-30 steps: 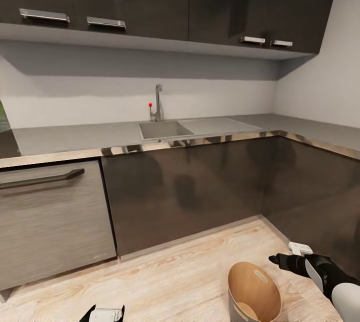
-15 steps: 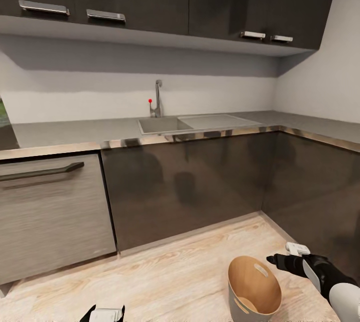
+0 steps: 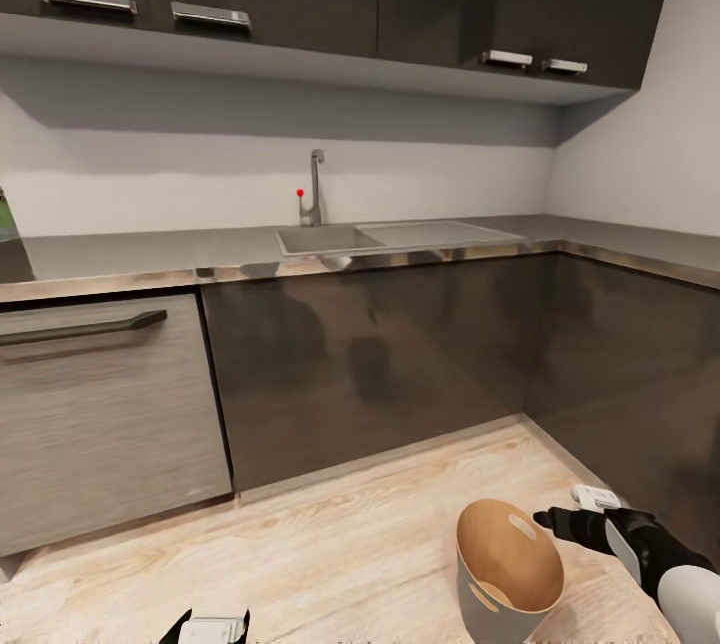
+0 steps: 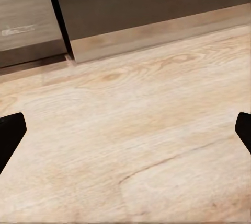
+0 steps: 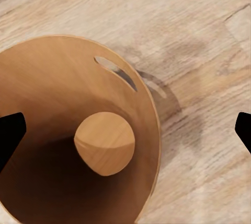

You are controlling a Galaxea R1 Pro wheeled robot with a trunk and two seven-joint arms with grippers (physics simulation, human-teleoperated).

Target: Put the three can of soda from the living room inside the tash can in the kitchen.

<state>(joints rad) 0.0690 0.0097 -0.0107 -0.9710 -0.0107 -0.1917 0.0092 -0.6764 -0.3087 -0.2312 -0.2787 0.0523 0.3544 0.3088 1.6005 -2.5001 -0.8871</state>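
Observation:
The trash can [image 3: 478,592], a grey tapered pail with a tan inside, stands on the wooden kitchen floor at the lower right. My right gripper [image 3: 546,520] hovers open just past its right rim, fingers pointing toward it. In the right wrist view, the pail's wall [image 5: 49,85], handle slot [image 5: 116,72] and bare round bottom [image 5: 104,143] lie below the right gripper [image 5: 125,130]. My left gripper [image 3: 205,626] sits at the lower edge, open over bare floor, with nothing between the fingers of the left gripper [image 4: 125,132]. The soda cans are out of view.
Dark grey base cabinets [image 3: 370,364] run ahead and turn a corner at the right [image 3: 640,374], close to my right arm. A sink [image 3: 320,240] with a faucet [image 3: 315,186] sits in the counter. A grey drawer front with a bar handle [image 3: 85,328] is at left.
The whole view has shifted as the camera dropped lower, so the counter shows flatter. The pail sits a little higher in the picture. Both grippers hold their stand, open.

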